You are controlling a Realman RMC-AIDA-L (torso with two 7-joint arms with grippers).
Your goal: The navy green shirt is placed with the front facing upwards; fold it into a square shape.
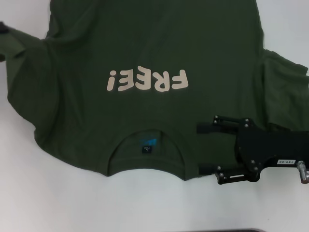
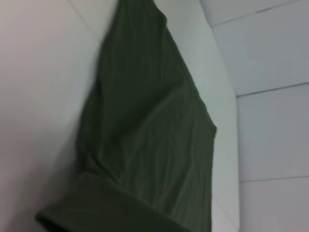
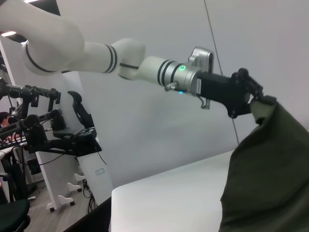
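Lying face up on the white table [image 1: 38, 193], the shirt [image 1: 145, 53] is spread wide, its collar [image 1: 145, 145] at the near edge and its body running off toward the far side. The right gripper [image 1: 203, 149] sits over the near right shoulder of the shirt, just right of the collar. Its two black fingers [image 1: 206, 128] point left and stand wide apart, with shirt cloth showing between them; they have hold of nothing that I can see.

The left gripper [image 3: 255, 99] is out at the far left, at the end of the left sleeve [image 1: 21, 46]. In the right wrist view it is closed on a corner of the cloth, which hangs down from it in folds. In the head view only a dark bit of it shows at the left edge.

The shirt is dark olive green with short sleeves. Cream lettering [image 1: 147, 80] reading "FREE!" crosses the chest, upside down as seen from the robot's side. A small blue label [image 1: 147, 143] sits inside the collar. The right sleeve [image 1: 285, 92] lies rumpled at the right edge, and the cloth creases along the left side. The left wrist view shows the hemmed sleeve [image 2: 145, 145] against the table.
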